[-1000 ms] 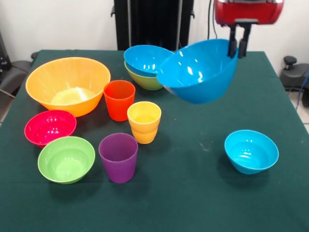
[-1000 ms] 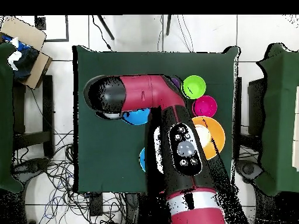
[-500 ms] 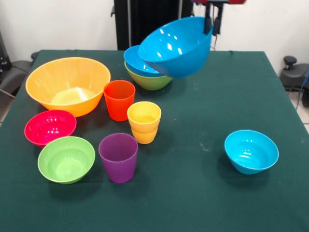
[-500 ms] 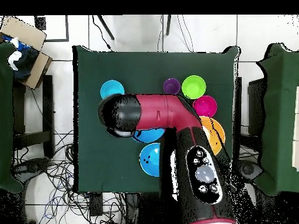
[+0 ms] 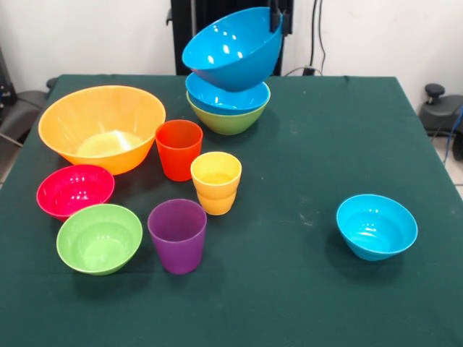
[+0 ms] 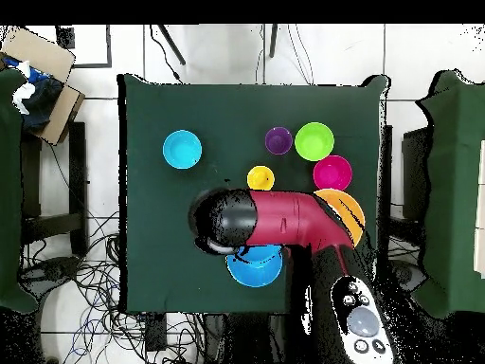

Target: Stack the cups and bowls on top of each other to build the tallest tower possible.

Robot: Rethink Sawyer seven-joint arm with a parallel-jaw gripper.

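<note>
My gripper (image 5: 277, 19) shows only its fingertips at the top edge of the front view. It is shut on the right rim of a large blue bowl (image 5: 230, 48), which hangs tilted just above the tower (image 5: 228, 103), a second blue bowl nested in a green bowl. To the left stands the wide orange-yellow bowl (image 5: 101, 127). The orange-red cup (image 5: 179, 148), yellow cup (image 5: 215, 181) and purple cup (image 5: 177, 235) stand apart in the middle. In the overhead view my arm (image 6: 275, 218) hides the gripper, and a blue bowl (image 6: 256, 269) shows below it.
A pink-red bowl (image 5: 74, 190) and a small green bowl (image 5: 99, 238) sit at the front left. A small light-blue bowl (image 5: 376, 226) stands alone at the right. The green-clothed table (image 5: 304, 289) ends near the tower's far side.
My gripper has carried the large blue bowl to the left, from right of the tower to just above it. The other things have not moved.
</note>
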